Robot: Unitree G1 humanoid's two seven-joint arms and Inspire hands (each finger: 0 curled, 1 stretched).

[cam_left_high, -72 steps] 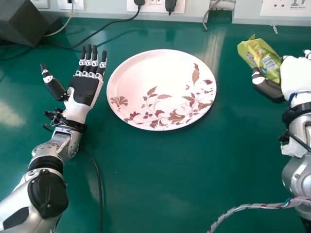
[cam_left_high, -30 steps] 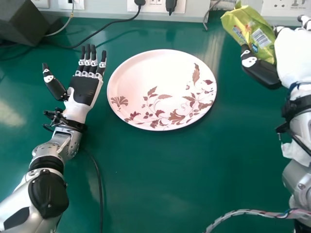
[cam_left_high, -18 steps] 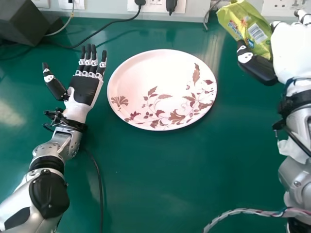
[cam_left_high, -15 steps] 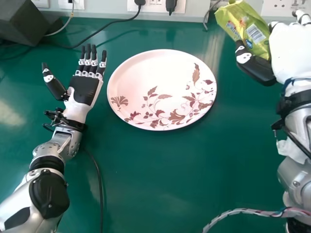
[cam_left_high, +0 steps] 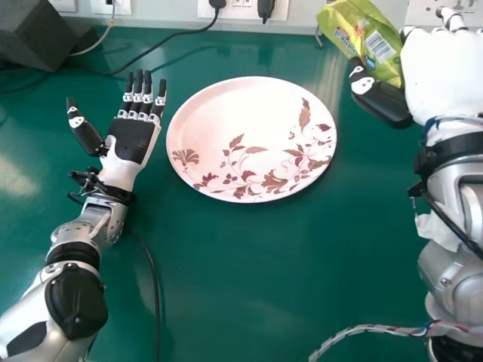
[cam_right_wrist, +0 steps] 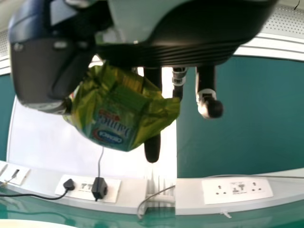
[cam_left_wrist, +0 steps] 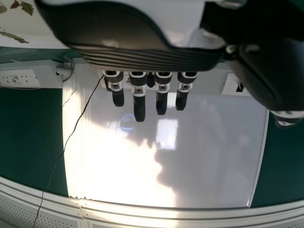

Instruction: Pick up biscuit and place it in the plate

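In the head view my right hand [cam_left_high: 447,84] is at the upper right, its thumb and fingers holding the yellow-green biscuit packet [cam_left_high: 364,39], clear of the plate's right side. The right wrist view shows the packet [cam_right_wrist: 124,111] pinched between the thumb and fingers of my right hand [cam_right_wrist: 153,78]. A round pinkish-white plate [cam_left_high: 241,124] with a leaf pattern lies at the middle of the table. To its left my left hand [cam_left_high: 133,139] is held above the table palm up with straight, empty fingers; the left wrist view shows that hand [cam_left_wrist: 137,57] too.
A dark box [cam_left_high: 41,32] stands at the back left with cables running by it. Wall sockets [cam_left_high: 241,9] with plugs line the table's back edge. A black cable [cam_left_high: 155,286] lies beside the left arm, and a braided cable [cam_left_high: 370,329] extends from the right arm.
My right hand has moved leftward and toward the back with the packet, coming nearer to the plate. The left hand and the plate have stayed put.
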